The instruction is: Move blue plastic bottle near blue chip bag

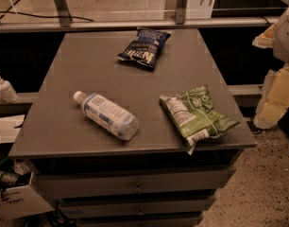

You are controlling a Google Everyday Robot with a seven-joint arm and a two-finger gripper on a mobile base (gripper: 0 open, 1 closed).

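The blue plastic bottle [106, 115] lies on its side at the front left of the grey cabinet top [102, 60], its white cap pointing to the back left. The blue chip bag [144, 47], dark navy with white lettering, lies at the back middle of the top, well apart from the bottle. My gripper is in view. It shows as a pale blurred shape at the right edge, off the cabinet.
A green and white snack bag [196, 115] lies at the front right, overhanging the front edge. A small white pump dispenser [4, 87] stands on a ledge to the left. Drawers [135, 188] run below the top. The pale yellow fingers of my open gripper hang at the right.
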